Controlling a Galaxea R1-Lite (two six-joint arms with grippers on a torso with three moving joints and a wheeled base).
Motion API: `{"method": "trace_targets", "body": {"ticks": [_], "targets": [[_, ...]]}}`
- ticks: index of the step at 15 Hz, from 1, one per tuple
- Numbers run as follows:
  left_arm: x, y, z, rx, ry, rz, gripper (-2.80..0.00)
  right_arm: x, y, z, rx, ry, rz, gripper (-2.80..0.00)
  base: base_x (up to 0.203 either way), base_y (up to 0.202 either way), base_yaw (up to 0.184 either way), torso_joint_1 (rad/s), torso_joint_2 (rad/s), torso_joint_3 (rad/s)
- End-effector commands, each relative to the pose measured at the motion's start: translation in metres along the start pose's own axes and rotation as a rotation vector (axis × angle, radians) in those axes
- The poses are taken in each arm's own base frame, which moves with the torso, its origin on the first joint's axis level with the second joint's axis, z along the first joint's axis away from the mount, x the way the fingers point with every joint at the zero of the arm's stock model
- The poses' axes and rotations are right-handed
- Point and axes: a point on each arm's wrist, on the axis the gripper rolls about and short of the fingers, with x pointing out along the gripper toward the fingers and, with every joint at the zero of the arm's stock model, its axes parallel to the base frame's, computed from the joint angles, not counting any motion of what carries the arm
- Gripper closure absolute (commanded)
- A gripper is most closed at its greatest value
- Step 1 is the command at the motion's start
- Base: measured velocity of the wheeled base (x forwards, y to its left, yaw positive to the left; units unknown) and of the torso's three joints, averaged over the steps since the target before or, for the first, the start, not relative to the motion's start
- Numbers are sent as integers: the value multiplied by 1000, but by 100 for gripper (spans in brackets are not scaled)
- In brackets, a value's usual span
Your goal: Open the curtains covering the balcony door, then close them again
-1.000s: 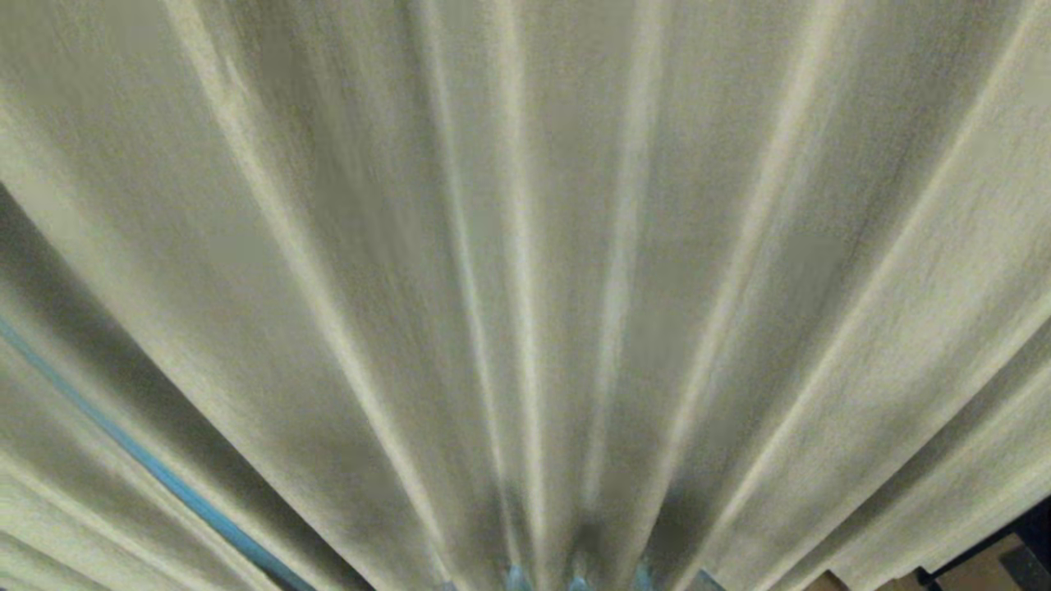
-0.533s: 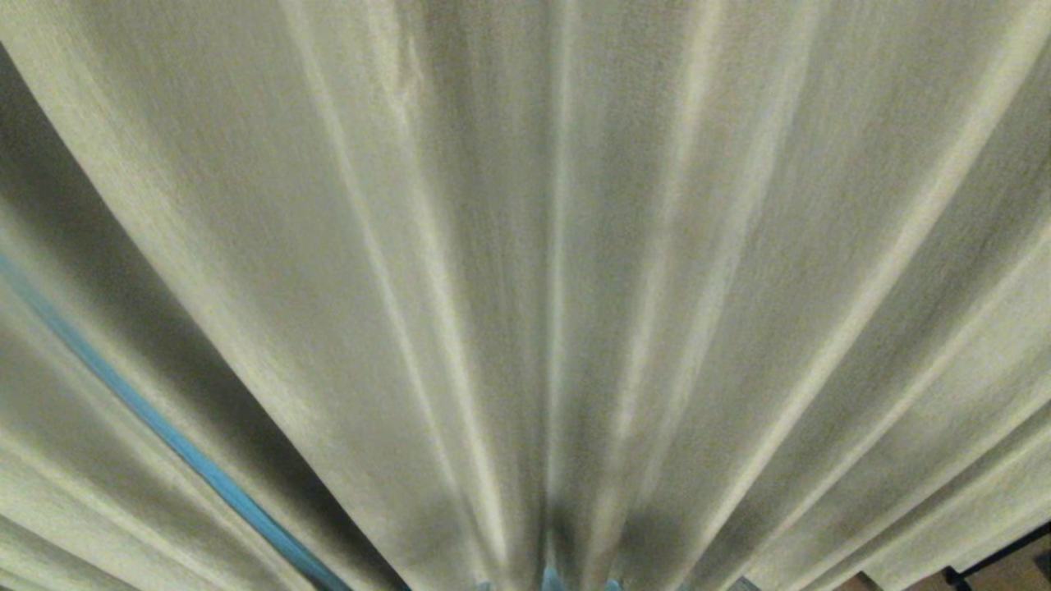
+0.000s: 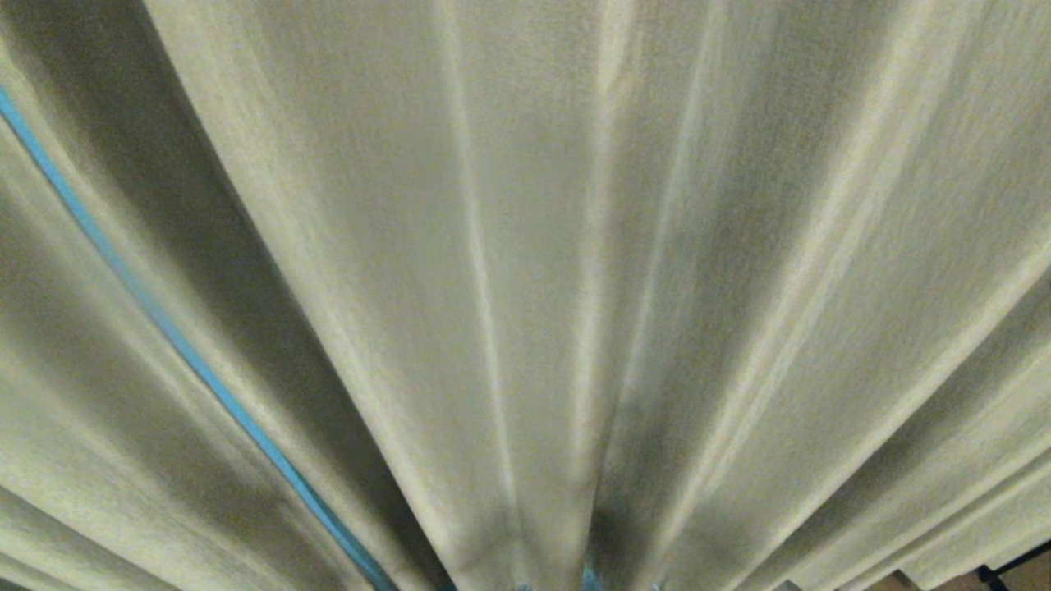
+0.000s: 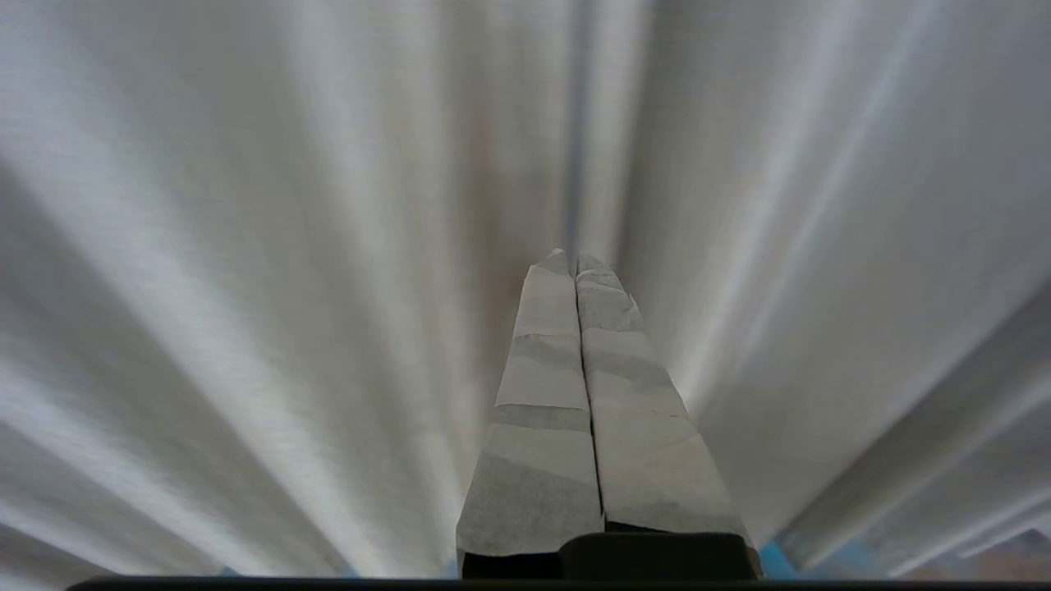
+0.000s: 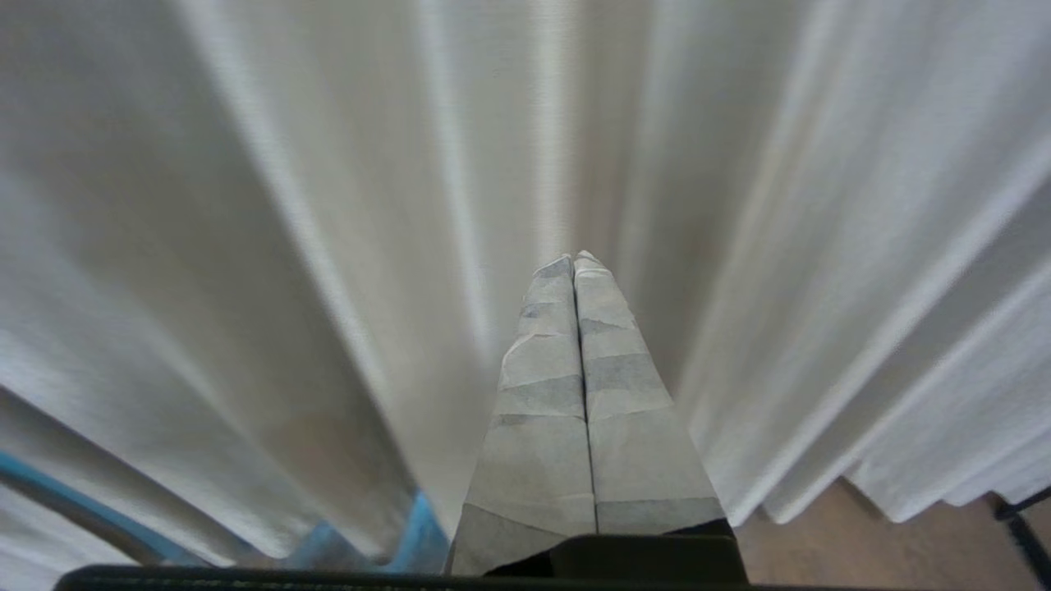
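In the head view the curtains (image 3: 525, 271) fill the frame, pleats fanning up from the bottom centre; a thin blue strip (image 3: 164, 324) shows in a gap between folds left of centre, and neither arm appears.

The left wrist view adds the left gripper (image 4: 575, 264), fingers pressed together and empty, pointing at the curtains.

The right wrist view shows the right gripper (image 5: 573, 260) likewise closed on nothing, with tan floor (image 5: 846, 533) below the curtain hem.

Floor and blue strip showing at the edges

A patch of brown floor (image 5: 829, 533) is peeking out low in the right wrist view, while 1 thin blue strip (image 3: 176, 341) is running diagonally across the head view, with a dark thin object (image 5: 1022, 529) lying on the floor.
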Motion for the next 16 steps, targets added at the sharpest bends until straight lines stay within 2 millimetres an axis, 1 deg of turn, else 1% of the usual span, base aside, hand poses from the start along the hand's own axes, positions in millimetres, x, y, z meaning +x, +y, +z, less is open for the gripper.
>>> {"method": "trace_targets", "body": {"ticks": [1,16], "targets": [[0,0,0,0,0,0,0,0,0,0,0,0,0,0,0,192,1,2,-2,7],[0,0,0,1,-2,-2,0,0,0,0,0,0,-1,0,0,190,1,3,3,2]]}}
